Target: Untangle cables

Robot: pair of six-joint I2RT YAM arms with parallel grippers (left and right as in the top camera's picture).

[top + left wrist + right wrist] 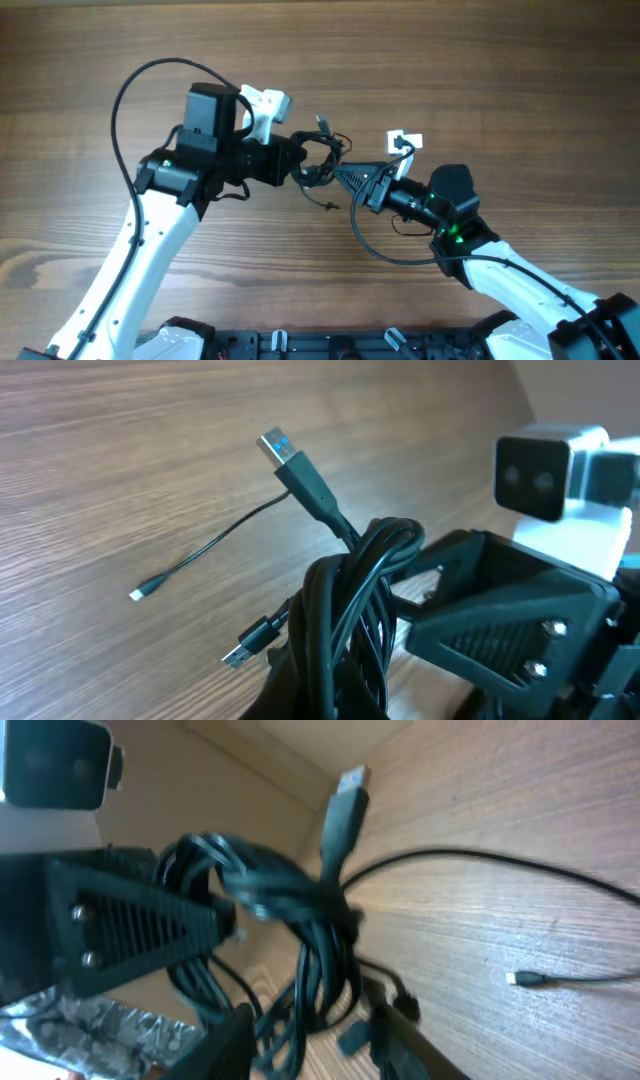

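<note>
The cables (322,160) could pull into a tighter knot if you tug now, because the loops wrap round each other. The bunch could also slip out. It sits between your two hands, over the desk (500,60). Your left hand (300,170) is pressed together on the bunch. Your right hand (340,176) is partly spread, with strands inside it. Both arms reach inward, tips close together.
</note>
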